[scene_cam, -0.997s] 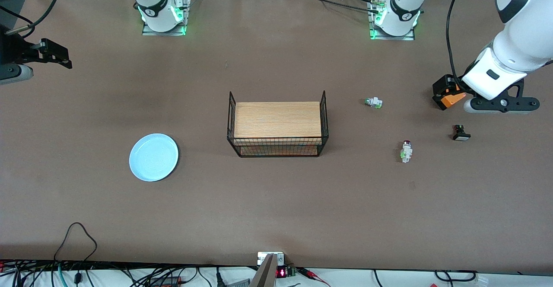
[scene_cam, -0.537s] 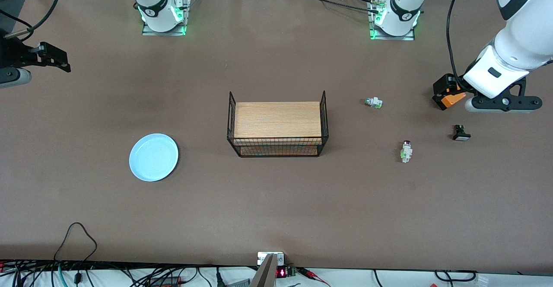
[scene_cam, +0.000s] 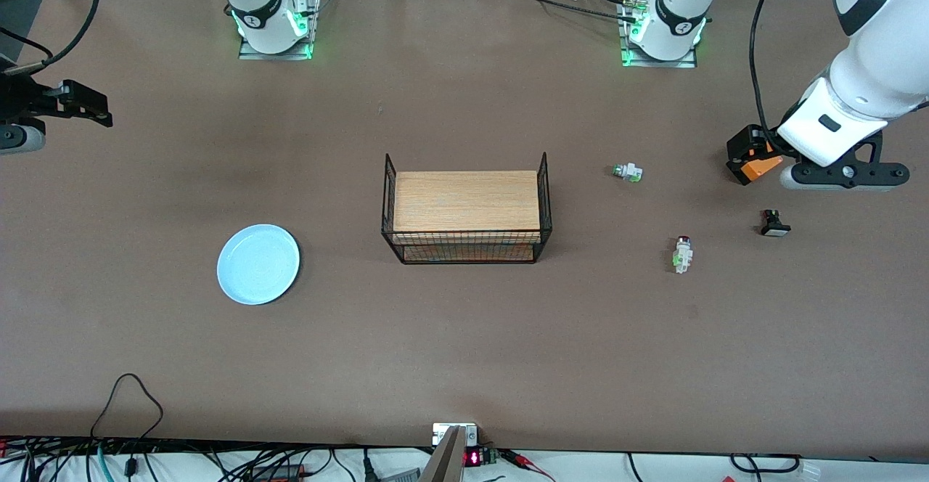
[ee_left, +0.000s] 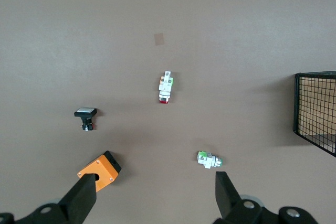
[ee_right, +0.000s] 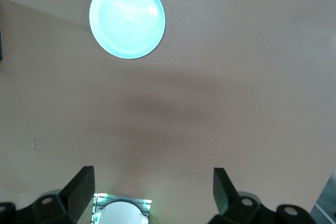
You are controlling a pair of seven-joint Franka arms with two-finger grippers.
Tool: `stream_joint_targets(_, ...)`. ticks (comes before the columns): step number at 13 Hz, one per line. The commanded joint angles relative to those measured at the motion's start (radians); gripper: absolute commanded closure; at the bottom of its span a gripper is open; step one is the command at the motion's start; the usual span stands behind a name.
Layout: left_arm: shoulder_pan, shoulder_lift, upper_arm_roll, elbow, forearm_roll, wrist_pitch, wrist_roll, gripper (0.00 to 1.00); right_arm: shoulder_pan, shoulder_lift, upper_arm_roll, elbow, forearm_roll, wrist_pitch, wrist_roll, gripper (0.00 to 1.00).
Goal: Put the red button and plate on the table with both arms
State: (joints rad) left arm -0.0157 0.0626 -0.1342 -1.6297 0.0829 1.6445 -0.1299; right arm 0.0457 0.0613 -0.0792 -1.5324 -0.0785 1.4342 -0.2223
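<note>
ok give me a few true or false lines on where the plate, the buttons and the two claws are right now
1. The plate lies flat on the table, toward the right arm's end. True.
2. The red button sits on the wooden shelf. False: it lies on the table, toward the left arm's end.
3. The left claw holds the orange box. False: it is open and empty, up over the table.
4. The right claw is open and holds nothing. True.
5. The black-bodied button touches the red button. False: they lie apart.
</note>
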Motion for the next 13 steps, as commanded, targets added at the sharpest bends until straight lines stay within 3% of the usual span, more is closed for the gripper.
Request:
stream_joint_targets(1, -0.006, 0.017, -0.001, 0.034, 0.011, -0.020, 0.009, 0.00, -0.001, 0.009, 0.007, 0.023, -0.012, -0.009, 0.014, 0.00)
stream_joint_targets(13, -0.006, 0.017, -0.002, 0.034, 0.011, -0.023, 0.009, 0.00, -0.001, 0.011, 0.007, 0.023, -0.024, 0.003, 0.015, 0.00)
